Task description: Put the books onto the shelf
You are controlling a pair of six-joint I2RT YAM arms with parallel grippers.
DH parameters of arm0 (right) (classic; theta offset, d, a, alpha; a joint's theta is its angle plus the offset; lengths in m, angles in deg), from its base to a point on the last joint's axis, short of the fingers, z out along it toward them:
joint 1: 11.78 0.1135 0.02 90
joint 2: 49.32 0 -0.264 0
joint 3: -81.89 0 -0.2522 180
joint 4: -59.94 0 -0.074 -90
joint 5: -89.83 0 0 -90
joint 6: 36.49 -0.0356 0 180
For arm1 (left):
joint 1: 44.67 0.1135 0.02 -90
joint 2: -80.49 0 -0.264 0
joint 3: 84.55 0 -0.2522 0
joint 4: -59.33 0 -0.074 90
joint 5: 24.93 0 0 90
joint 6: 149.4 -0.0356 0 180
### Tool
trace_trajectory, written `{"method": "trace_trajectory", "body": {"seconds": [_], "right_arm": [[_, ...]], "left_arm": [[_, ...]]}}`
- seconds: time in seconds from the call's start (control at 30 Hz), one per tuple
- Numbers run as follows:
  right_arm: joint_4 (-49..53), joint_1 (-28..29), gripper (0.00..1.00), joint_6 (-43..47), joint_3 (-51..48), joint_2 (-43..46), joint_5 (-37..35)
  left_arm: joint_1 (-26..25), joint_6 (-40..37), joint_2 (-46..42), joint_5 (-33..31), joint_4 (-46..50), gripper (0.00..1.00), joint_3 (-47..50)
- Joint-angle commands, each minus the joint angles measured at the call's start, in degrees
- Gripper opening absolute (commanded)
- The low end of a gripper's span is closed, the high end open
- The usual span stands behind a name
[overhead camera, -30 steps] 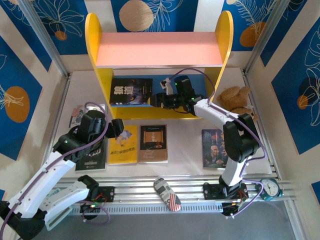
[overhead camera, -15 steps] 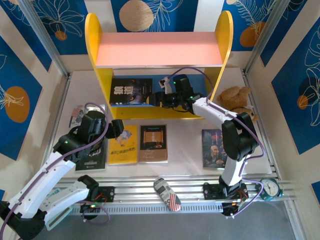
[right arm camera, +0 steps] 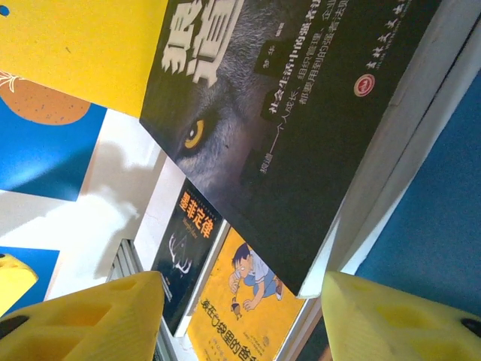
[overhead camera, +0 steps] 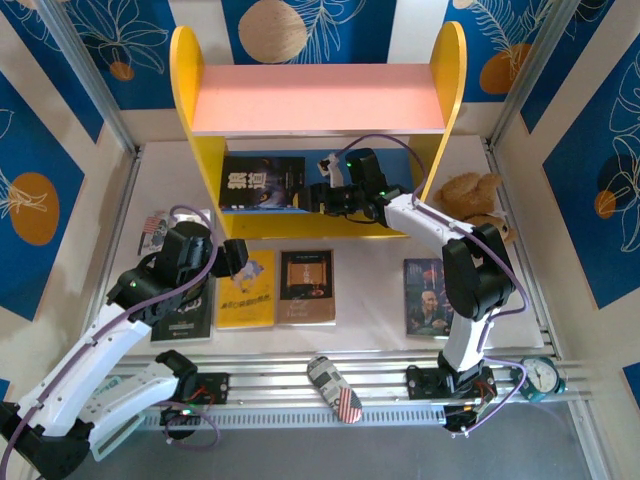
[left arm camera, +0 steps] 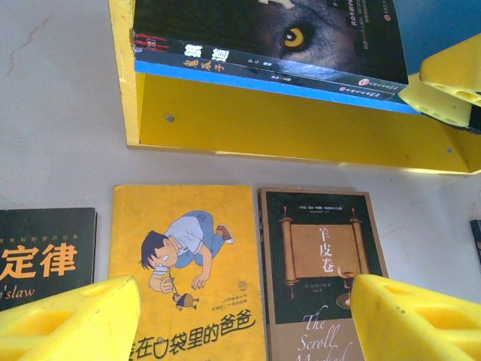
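Right gripper [overhead camera: 326,196] has shifted slightly at the shelf's [overhead camera: 185,90] lower board; two books in, four left
Nearest, the gold-title book [left arm camera: 45,259], yellow book [overhead camera: 247,292], orange-panel book [overhead camera: 306,287] and portrait book [overhead camera: 428,298] lie flat on the table [overhead camera: 370,290]; the left gripper [overhead camera: 236,256] hovers spread and empty over the yellow one; beyond, the wolf-cover book [overhead camera: 262,182] rests atop another on the blue board, right fingers parted beside it, released

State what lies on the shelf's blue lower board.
A black wolf-cover book lies flat atop another book on the left part of the blue board. The pink top board covers the rear, so anything there is unseen.
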Motion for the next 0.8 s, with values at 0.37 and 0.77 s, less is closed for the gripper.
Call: {"method": "trace_trajectory", "body": {"seconds": [0.37, 0.77], "right_arm": [[-0.46, -0.15, 0.59, 1.22, 0.8, 0.13, 2.12], [0.18, 0.84, 0.59, 1.12, 3.38, -1.55, 2.48]], "left_arm": [[1.46, -0.29, 0.71, 2.1, -1.46, 0.75, 0.63], [2.12, -0.83, 0.71, 2.67, -1.09, 0.75, 0.35]]}}
